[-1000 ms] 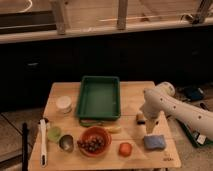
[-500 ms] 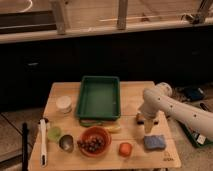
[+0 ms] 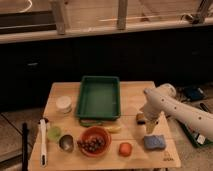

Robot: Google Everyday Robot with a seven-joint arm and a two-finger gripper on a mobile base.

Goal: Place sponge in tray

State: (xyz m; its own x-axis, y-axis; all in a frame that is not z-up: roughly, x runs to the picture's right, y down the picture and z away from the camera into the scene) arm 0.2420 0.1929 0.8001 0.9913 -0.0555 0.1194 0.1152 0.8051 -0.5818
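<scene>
A light wooden slatted table (image 3: 134, 97) stood before a dark wall, and the flat blue rectangular sponge (image 3: 154, 142) lay on it near the front right corner, well apart from the deep green rectangular plastic tray (image 3: 99, 96) that sat at the middle of the back half. The tray held nothing that could be seen. The robot's white arm (image 3: 182, 112) reached in from the right edge and bent down over the table, and its pale gripper (image 3: 151, 128) pointed downward just behind the sponge, close above it; it was not touching the sponge, though whether it was released or clenched could not be told. A small yellowish-brown object (image 3: 140, 118) sat on the table just beside the gripper, on the side toward the tray (its kind was not clear). In front of the tray a red-orange round bowl (image 3: 94, 141) held dark fruit, with a pale yellow piece of fruit (image 3: 114, 128) behind it and a round orange fruit (image 3: 125, 148) between the bowl and the sponge. To the left stood a white round container (image 3: 63, 103), a small light-green cup (image 3: 54, 132) and a grey metal cup (image 3: 66, 142), and a long white utensil (image 3: 43, 142) lay along the left edge.
</scene>
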